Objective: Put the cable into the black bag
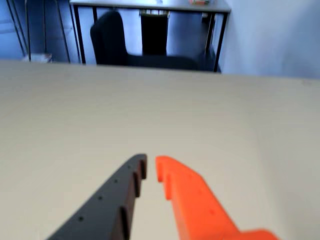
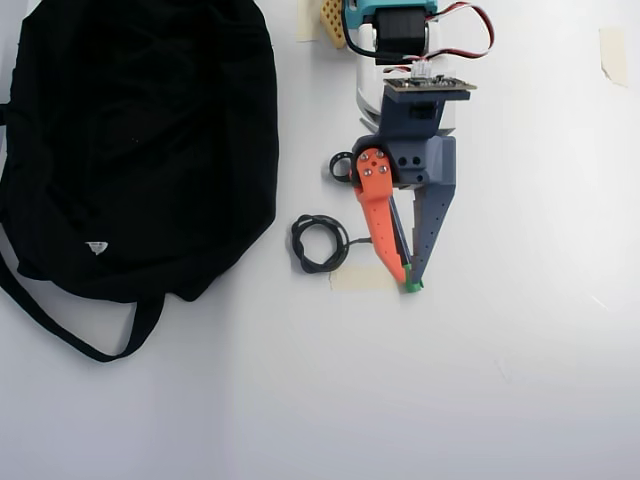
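Cable (image 2: pixel 319 243) just beside hand (image 2: pixel 410 277)

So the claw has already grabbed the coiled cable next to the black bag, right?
Not quite. The claw holds nothing: in the overhead view the coiled cable lies on the table beside it, between the claw and the black bag. The wrist view also shows only bare table between its nearly closed fingers.

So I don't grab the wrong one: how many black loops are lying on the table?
2. The coiled cable lies between the black bag and the tool; a smaller ring sits above it, partly hidden by the arm.
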Available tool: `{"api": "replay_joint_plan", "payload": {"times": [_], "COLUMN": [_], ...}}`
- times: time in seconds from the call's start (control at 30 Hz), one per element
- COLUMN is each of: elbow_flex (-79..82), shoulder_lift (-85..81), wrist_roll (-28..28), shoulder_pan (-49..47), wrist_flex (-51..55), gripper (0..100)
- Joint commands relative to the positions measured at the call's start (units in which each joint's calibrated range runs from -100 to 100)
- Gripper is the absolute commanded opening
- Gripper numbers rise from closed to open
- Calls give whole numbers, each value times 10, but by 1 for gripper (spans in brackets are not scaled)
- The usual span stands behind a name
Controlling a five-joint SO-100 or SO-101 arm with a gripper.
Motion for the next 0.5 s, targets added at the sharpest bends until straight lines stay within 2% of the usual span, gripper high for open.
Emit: {"api": "replay_joint_plan", "payload": {"times": [0.0,0.13,0.47], "elbow_flex": [-21,-48,-72], "shoulder_lift": [-17,-17,-5], "wrist_roll": [-2,-2,-2], "shoulder_pan": [11,22,47], "wrist_flex": [55,166,359], "gripper": [2,2,2]}}
